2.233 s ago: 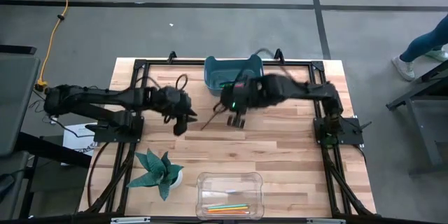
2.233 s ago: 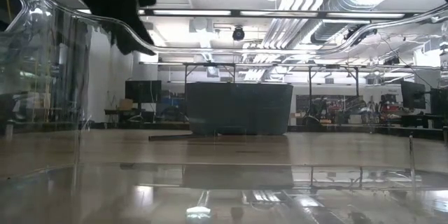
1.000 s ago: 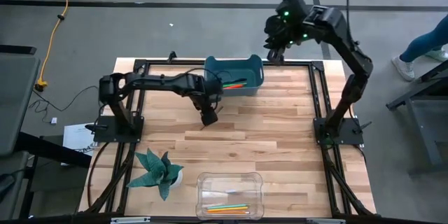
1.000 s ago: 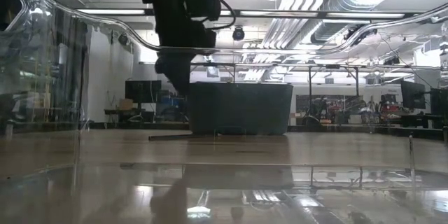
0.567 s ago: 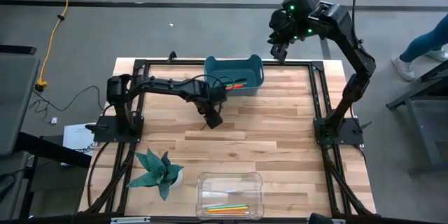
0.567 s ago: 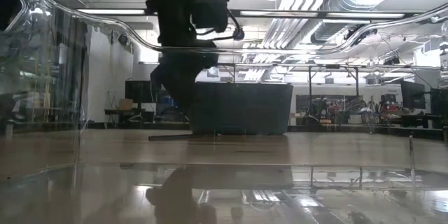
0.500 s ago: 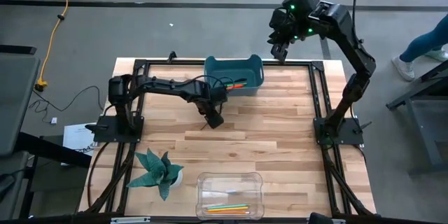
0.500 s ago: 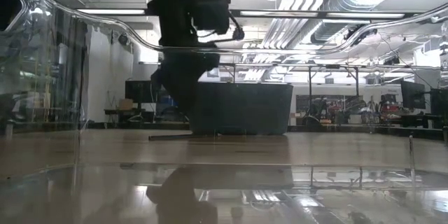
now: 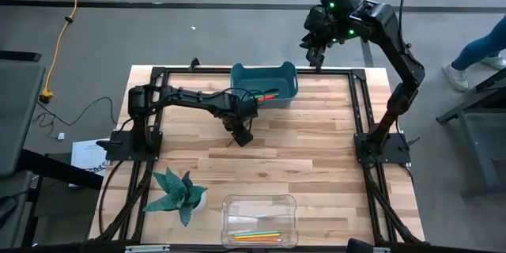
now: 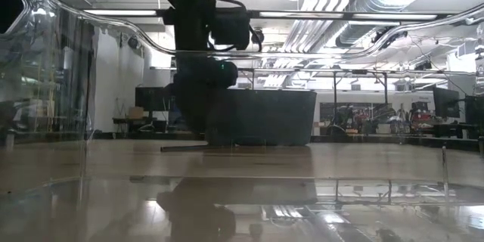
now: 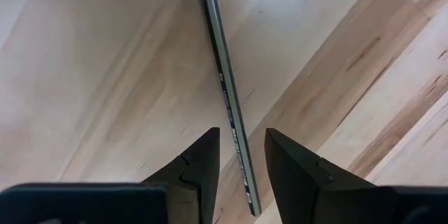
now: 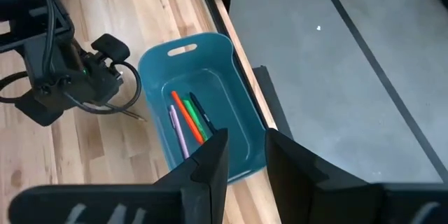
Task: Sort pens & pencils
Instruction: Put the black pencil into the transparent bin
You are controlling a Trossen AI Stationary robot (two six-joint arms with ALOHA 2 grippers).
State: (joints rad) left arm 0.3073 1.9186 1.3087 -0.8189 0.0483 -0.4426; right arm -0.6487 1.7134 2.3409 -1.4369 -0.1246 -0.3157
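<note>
Two arms are sharing the wooden table (image 9: 316, 150), and only the left one is working low over it. The left gripper (image 9: 239, 136) is reaching down near the table's middle, just in front of the teal bin (image 9: 265, 81), and its wrist view shows its fingers (image 11: 199, 171) standing slightly apart, straddling a thin dark pencil (image 11: 225, 91) that is lying flat on the wood; the pads are not touching it as far as that view lets me judge. The right gripper (image 9: 315, 51) is hanging high beyond the far edge of the table, past the bin's right corner, its fingers (image 12: 213, 161) parted with nothing between them. Below it, the teal bin (image 12: 224, 63) is holding several pens (image 12: 190, 119), among them an orange-red one, a green one, a lilac one and a dark one, lying side by side. Near the front edge, a clear plastic container (image 9: 259, 220) is holding a few thin pencils (image 9: 257, 235) in orange, yellow and teal. Left of that container a green artificial plant (image 9: 180, 192) is sitting on the table.
</note>
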